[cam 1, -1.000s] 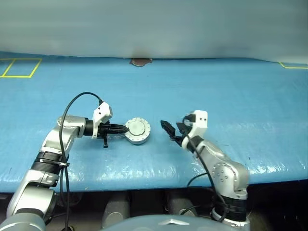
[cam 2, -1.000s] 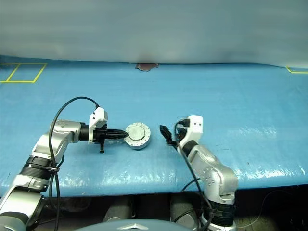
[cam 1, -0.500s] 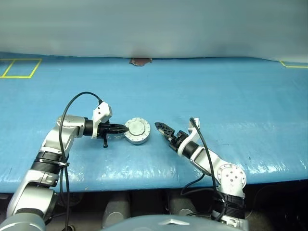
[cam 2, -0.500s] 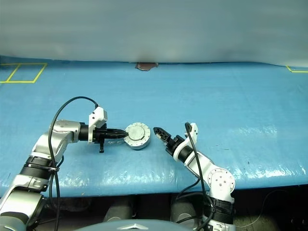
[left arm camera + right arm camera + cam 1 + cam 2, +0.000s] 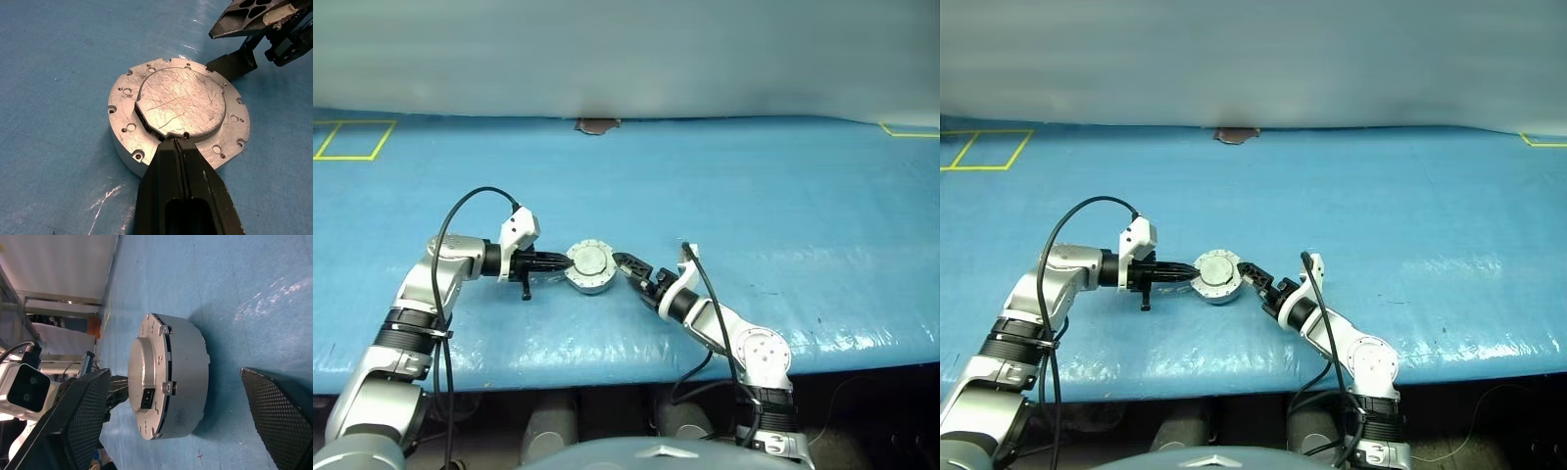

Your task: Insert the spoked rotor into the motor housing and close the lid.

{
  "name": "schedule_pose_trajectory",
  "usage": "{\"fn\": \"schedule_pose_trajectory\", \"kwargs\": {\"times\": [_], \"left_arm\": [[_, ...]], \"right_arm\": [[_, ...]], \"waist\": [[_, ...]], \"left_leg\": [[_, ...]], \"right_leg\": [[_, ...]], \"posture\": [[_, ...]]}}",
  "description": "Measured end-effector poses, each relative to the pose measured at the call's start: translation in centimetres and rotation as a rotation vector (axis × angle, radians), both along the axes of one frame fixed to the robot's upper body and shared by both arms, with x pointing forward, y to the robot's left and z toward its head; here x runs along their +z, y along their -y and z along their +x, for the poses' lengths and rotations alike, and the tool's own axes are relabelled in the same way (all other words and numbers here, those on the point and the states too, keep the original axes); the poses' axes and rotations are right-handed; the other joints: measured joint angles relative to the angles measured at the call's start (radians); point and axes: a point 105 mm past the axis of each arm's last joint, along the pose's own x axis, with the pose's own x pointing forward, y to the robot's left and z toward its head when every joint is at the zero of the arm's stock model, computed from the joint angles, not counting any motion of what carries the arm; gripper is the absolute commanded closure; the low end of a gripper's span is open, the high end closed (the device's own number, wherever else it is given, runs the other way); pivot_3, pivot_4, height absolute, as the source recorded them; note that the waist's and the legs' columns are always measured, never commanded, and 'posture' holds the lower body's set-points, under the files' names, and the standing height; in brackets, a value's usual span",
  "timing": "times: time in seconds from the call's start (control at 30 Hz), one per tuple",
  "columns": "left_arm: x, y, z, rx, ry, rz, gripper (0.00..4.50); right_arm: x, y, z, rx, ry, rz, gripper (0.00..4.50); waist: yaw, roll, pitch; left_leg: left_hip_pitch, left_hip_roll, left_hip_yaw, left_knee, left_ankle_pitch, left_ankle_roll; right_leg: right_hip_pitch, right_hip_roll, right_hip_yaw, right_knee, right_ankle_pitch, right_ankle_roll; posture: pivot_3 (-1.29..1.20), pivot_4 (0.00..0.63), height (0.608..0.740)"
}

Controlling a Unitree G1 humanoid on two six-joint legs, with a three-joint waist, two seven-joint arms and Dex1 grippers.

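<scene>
The blue tabletop is stretching across the whole head-camera frame, and the motor housing is sitting just left of centre in it, flat on the blue surface. Its lid is lying down on top, plain grey face up, so the casing is looking closed and the spoked rotor, by my reading, is sitting inside.

The left gripper is reaching in from the left of the frame, its fingers pressed shut together with nothing between them, and their tips are resting against the housing's near rim at the edge of the lid. The right gripper is coming in from the lower right, fingers spread wide and holding nothing, its tips just beside the housing's right-hand wall.

In the right wrist view the housing is lying squarely between the two spread fingers, its round side facing them. So the right arm is the one placed to clamp, probably to seat the lid.
</scene>
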Motion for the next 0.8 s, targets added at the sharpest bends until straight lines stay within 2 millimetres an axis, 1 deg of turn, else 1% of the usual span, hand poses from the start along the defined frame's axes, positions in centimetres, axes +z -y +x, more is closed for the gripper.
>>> {"fn": "schedule_pose_trajectory", "kwargs": {"times": [0.3, 0.33, 0.4, 0.53, 0.6, 0.63, 0.73, 0.8], "left_arm": [[0.0, -0.1, 0.0, 0.001, 0.0, 0.004, 4.5], [0.0, -0.1, 0.0, 0.002, 0.0, 0.004, 4.5], [0.0, -0.1, 0.0, 0.001, 0.001, 0.005, 4.5], [0.0, -0.1, 0.0, 0.0, 0.002, 0.004, 4.5], [0.0, -0.2, 0.0, 0.003, 0.003, 0.008, 4.5], [0.0, -0.5, 0.1, 0.014, 0.004, 0.017, 4.5], [0.0, -0.4, 0.1, 0.013, 0.006, 0.014, 4.5], [0.1, -0.4, 0.1, 0.012, 0.007, 0.014, 4.5]], "right_arm": [[-0.4, -1.0, 0.0, 0.038, -0.004, 0.061, 0.03], [-0.4, -1.1, 0.0, 0.041, -0.004, 0.069, 0.2], [-0.6, -1.2, -0.1, 0.049, -0.009, 0.076, 0.69], [-1.3, -1.4, -0.2, 0.053, -0.036, 0.079, 1.99], [-1.1, -1.4, -0.1, 0.053, -0.025, 0.093, 2.61], [-1.1, -1.4, -0.1, 0.051, -0.024, 0.09, 2.61], [-1.3, -1.5, -0.1, 0.051, -0.025, 0.081, 2.61], [-1.3, -1.4, -0.1, 0.051, -0.023, 0.081, 2.98]], "waist": [[-0.004, 0.0, 0.0], [-0.004, 0.0, 0.0], [-0.005, 0.0, 0.0], [-0.005, 0.0, 0.0], [-0.005, 0.0, 0.0], [-0.005, 0.0, 0.0], [-0.006, 0.0, 0.0], [-0.006, 0.0, 0.0]], "left_leg": [[0.001, 0.0, 0.0, 0.0, 0.0, 0.0], [0.001, 0.0, 0.0, 0.0, 0.0, 0.0], [0.001, 0.0, 0.0, 0.0, 0.0, 0.0], [0.0, 0.0, 0.0, 0.0, 0.0, 0.0], [0.0, 0.0, 0.0, 0.0, 0.0, 0.0], [0.0, 0.0, 0.0, 0.0, 0.0, 0.0], [0.0, 0.0, 0.0, 0.0, 0.0, 0.0], [0.0, 0.0, 0.0, -0.001, 0.0, 0.0]], "right_leg": [[0.001, 0.0, 0.0, 0.0, 0.0, 0.0], [0.001, 0.0, 0.0, 0.0, 0.0, 0.0], [0.001, 0.0, 0.0, 0.0, 0.0, 0.0], [0.0, 0.0, 0.0, 0.0, 0.0, 0.0], [0.0, 0.0, 0.0, 0.0, 0.0, 0.0], [0.0, 0.0, 0.0, 0.0, 0.0, 0.0], [0.0, 0.0, 0.0, 0.0, 0.0, 0.0], [0.0, 0.0, 0.0, 0.0, 0.0, 0.0]], "posture": [[0.0, 0.15, 0.74], [0.0, 0.15, 0.74], [0.0, 0.15, 0.74], [0.0, 0.15, 0.74], [0.0, 0.15, 0.74], [0.0, 0.15, 0.74], [0.0, 0.15, 0.74], [0.0, 0.15, 0.74]]}}
